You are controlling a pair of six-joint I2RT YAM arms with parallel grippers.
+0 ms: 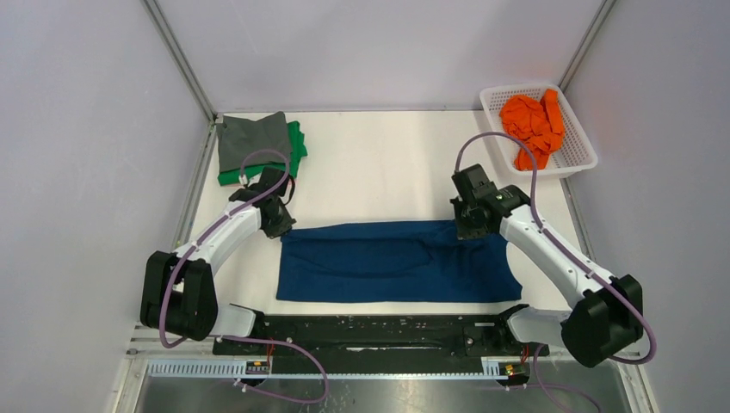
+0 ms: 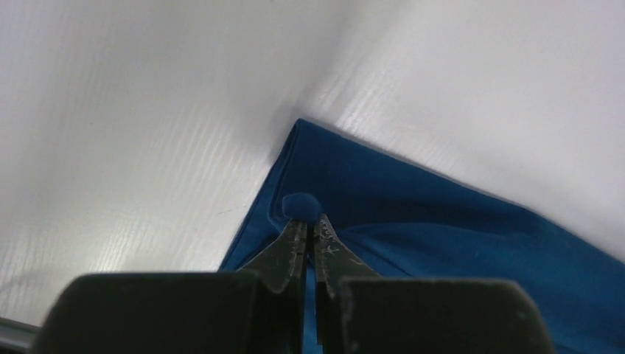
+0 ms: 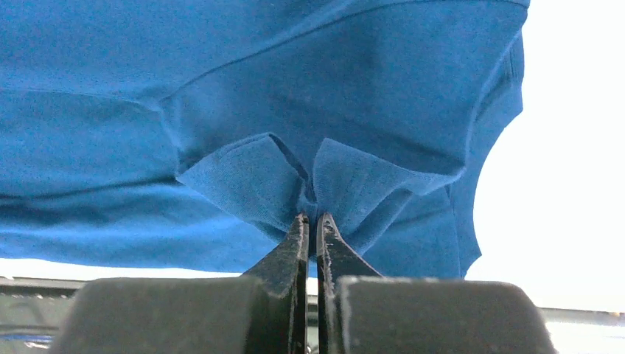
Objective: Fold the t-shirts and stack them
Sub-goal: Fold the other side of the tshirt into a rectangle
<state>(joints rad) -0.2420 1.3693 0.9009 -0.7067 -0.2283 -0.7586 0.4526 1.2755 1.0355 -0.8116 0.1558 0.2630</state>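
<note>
Pinching the blue shirt (image 1: 392,261) at its far edge: left jaws closed tight on a corner nub, right jaws clamped on a bunched fold. It lies as a long flat band on the white tabletop (image 1: 379,163), near my bases. Thin knit, light, limp; judged to drape and sag, so doubled edges give the surest hold. Grey shirt (image 1: 250,139) and green shirt (image 1: 298,144) lie stacked far left.
</note>
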